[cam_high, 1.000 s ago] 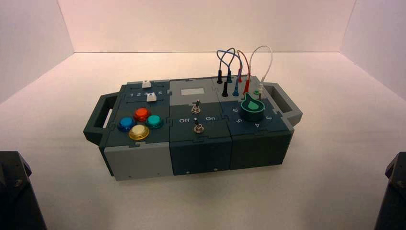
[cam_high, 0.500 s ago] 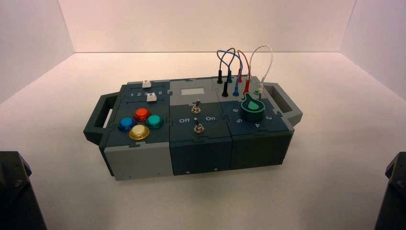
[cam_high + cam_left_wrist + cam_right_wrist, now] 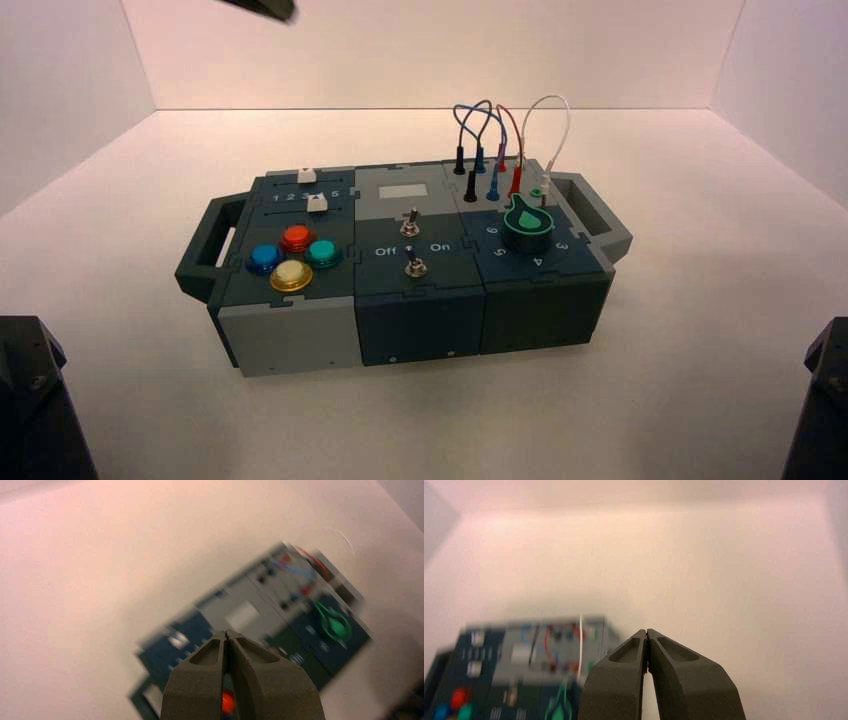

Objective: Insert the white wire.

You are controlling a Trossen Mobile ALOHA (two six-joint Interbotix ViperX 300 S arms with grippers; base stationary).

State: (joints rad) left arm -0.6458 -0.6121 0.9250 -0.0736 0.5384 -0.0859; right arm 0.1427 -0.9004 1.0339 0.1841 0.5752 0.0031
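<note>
Pale walls close in a white surface (image 3: 700, 330) on three sides, and on it the box (image 3: 400, 290) stands turned a little, with a dark handle at the left end and a grey one at the right. Its left section carries four round buttons in a cluster, blue (image 3: 264, 258), red (image 3: 296, 238), teal (image 3: 322, 252) and yellow (image 3: 291, 275), with two small white slider caps (image 3: 317, 203) behind them on a numbered track. Its middle section holds a grey panel and two metal toggle switches (image 3: 410, 245), one behind the other, between the words Off and On. Its right section has a green knob (image 3: 527, 226) inside a ring of numbers.

Behind the knob the leads stand in a group: blue leads (image 3: 472, 115) with dark plugs, a red lead (image 3: 512, 135) beside them, and the white wire (image 3: 545, 115) at the right of the group, bent in a tall arch near the right handle. Whether its plug tips sit in sockets cannot be made out.

Both arms are well away from the box. At the high view's upper left edge a dark arm part (image 3: 262, 8) shows. The left end effector (image 3: 227, 637) hangs high above the box with its fingers pressed together. The right end effector (image 3: 646, 632) is likewise pressed together, off to the right of the box and clear of the wires.
</note>
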